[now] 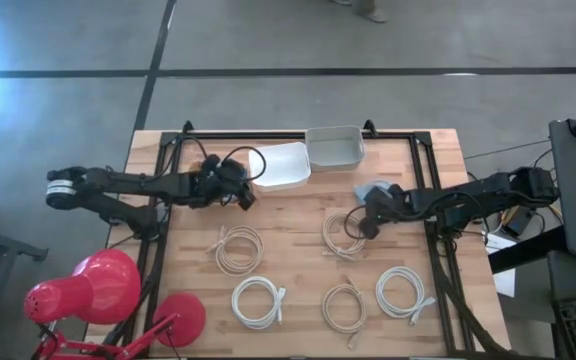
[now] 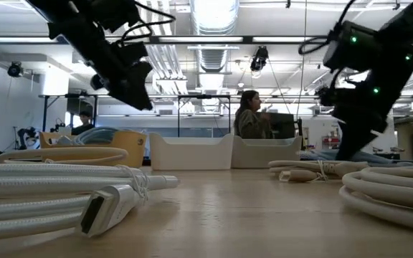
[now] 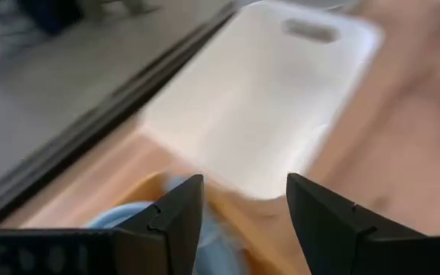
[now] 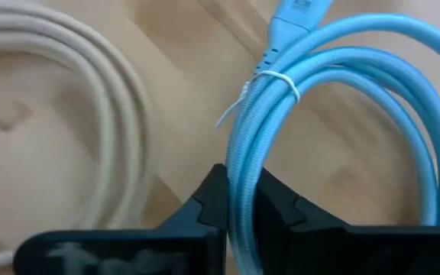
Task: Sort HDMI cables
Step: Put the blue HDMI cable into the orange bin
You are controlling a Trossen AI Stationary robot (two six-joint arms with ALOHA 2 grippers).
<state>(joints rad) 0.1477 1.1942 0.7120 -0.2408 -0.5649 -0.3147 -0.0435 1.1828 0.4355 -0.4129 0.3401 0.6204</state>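
My right gripper is shut on a light blue HDMI cable coil at the table's middle right, next to a beige coil. More beige coils and two white coils lie flat on the wood nearer the near edge. My left gripper hangs open beside a white bin, above a tan container holding something light blue. My right gripper pinches the blue coil's bundled strands between its two fingers, just beside the thin white tie. The fingers lie across the strands. The coil spreads out beyond the fingers low over the wood; whether it is lifted clear, I cannot tell.
A second white bin stands at the far edge beside the first. A red lamp sits on the table's near left corner. A black frame borders the table. A person stands in the room behind. Bare wood shows between the coils.
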